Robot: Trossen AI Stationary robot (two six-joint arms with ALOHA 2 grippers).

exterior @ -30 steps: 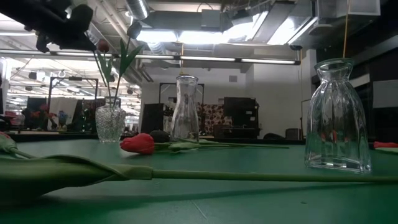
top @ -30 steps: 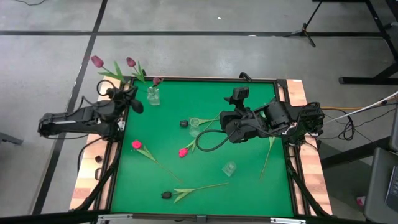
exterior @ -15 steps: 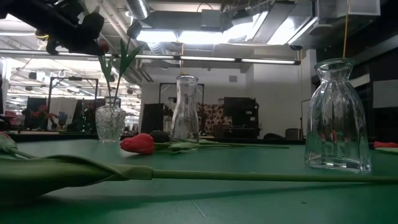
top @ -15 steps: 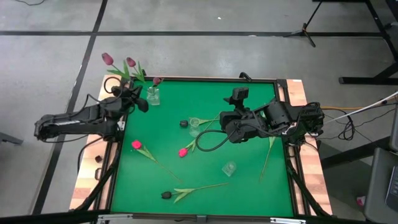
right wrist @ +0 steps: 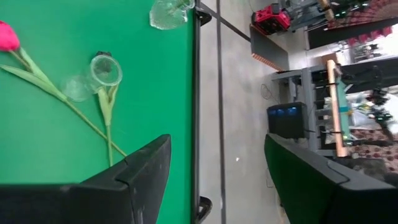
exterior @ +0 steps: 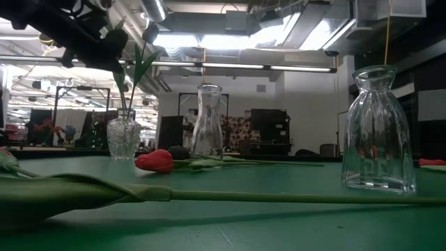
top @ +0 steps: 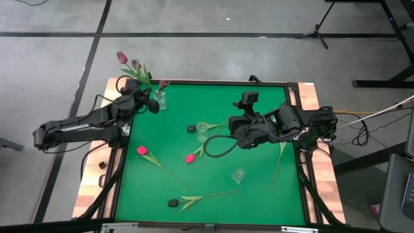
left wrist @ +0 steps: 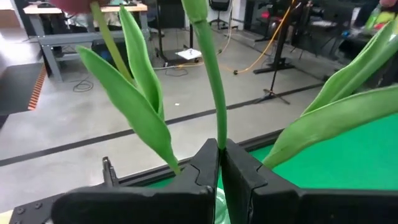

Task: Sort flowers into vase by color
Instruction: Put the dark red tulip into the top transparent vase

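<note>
Up at the table's far left corner, the left gripper (left wrist: 219,163) was clamped on a tulip stem (left wrist: 211,81) above the small vase (top: 159,100), stem apparently near upright, head (top: 121,57) tilted outward. The right gripper (right wrist: 214,171) hung wide open, empty, mid-table.

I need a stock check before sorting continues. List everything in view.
glass vases: three, clear; far-left corner, centre, near-right.
mauve tulips: two; one held above the corner vase, one beside it.
maroon tulips: one; corner vase.
black tulips: two; beside centre vase, near edge.
pink-red tulips: two; lying on mat, left and middle.
bare stem: one, green; right side, head unseen.
table: one, green mat.
left gripper: shut on the held mauve stem.
right gripper: open, above mat's right half.
</note>
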